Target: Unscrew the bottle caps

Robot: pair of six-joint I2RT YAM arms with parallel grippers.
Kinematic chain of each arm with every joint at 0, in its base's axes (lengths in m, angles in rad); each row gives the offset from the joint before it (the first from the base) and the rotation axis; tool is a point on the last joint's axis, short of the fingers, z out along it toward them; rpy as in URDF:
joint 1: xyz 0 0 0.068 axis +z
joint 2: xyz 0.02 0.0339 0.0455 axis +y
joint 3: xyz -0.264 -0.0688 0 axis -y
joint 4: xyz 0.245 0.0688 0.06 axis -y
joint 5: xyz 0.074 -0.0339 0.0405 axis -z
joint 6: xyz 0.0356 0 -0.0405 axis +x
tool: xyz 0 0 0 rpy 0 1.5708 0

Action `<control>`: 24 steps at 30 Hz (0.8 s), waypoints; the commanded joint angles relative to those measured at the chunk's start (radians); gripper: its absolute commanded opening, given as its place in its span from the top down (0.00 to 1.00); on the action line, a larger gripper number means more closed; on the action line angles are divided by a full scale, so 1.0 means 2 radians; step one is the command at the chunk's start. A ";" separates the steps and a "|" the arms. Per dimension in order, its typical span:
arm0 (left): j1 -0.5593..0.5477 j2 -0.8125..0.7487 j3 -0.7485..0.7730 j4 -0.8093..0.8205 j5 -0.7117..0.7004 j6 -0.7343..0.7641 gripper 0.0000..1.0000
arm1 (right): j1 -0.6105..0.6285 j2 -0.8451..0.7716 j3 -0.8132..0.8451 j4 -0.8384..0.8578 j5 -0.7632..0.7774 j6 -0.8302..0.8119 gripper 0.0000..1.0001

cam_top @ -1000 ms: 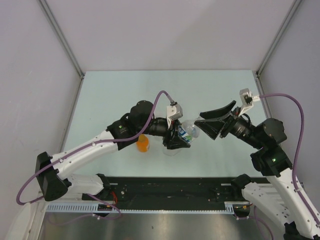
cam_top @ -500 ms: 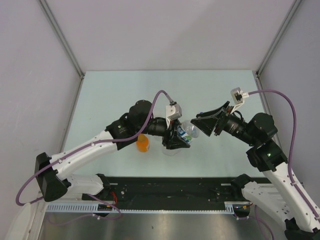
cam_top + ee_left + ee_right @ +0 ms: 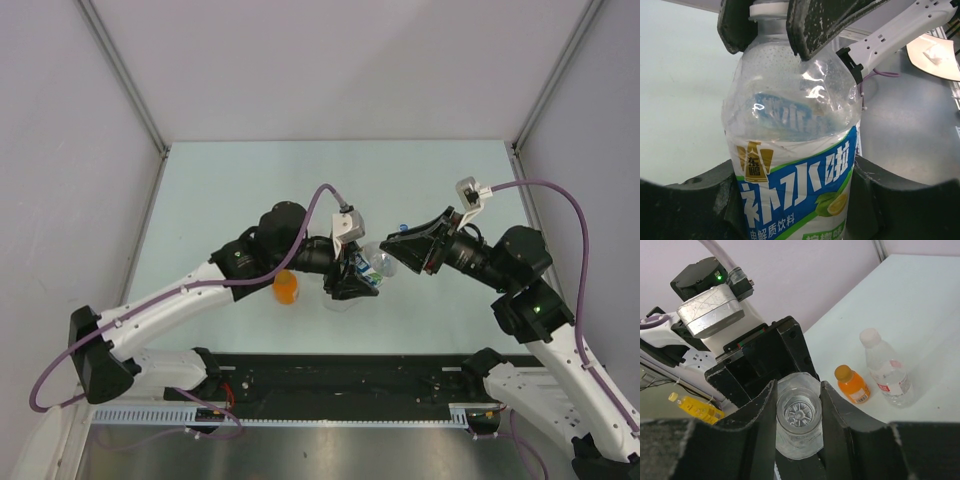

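My left gripper (image 3: 355, 278) is shut on the body of the clear bottle (image 3: 790, 150) with the blue-white label and holds it lifted and tilted toward the right arm. In the right wrist view the bottle's mouth (image 3: 799, 415) is open, with no cap on it. My right gripper (image 3: 392, 252) is shut on this neck, a finger (image 3: 760, 415) pressed against each side. A small blue cap (image 3: 403, 228) shows on the table just beyond the right gripper. The orange bottle (image 3: 852, 385) with its orange cap (image 3: 842, 372) stands beside the red-white labelled bottle (image 3: 887, 372), which carries a white cap (image 3: 870, 336).
The orange bottle (image 3: 287, 288) stands on the table just left of the left gripper. A yellow bottle (image 3: 692, 410) lies off the table near the arm bases. Grey walls (image 3: 80, 150) close in the table on three sides.
My right gripper moved left to the held bottle, turned, and closed on its neck. The left arm and its bottle stayed put.
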 commanded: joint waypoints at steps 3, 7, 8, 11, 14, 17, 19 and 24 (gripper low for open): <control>0.000 -0.036 0.028 -0.004 -0.090 0.020 0.45 | 0.002 -0.012 0.006 -0.014 0.019 -0.013 1.00; 0.000 -0.075 0.013 -0.002 -0.133 0.021 0.00 | -0.001 -0.011 0.017 -0.014 0.034 -0.014 1.00; 0.000 -0.080 0.012 -0.002 -0.147 0.022 0.00 | -0.001 -0.012 0.018 -0.014 0.044 -0.015 1.00; 0.000 -0.101 0.003 -0.008 -0.175 0.022 0.00 | -0.006 -0.012 0.029 -0.012 0.059 -0.015 1.00; 0.001 -0.122 -0.003 -0.012 -0.195 0.023 0.00 | -0.014 -0.011 0.044 -0.015 0.086 -0.016 1.00; 0.001 -0.150 -0.010 -0.020 -0.236 0.020 0.00 | -0.018 -0.009 0.064 -0.032 0.171 -0.030 1.00; 0.001 -0.172 -0.018 -0.019 -0.273 0.018 0.00 | -0.018 0.000 0.075 -0.040 0.234 -0.048 1.00; 0.001 -0.251 -0.051 0.001 -0.316 0.010 0.00 | -0.017 0.051 0.071 -0.025 0.505 -0.085 1.00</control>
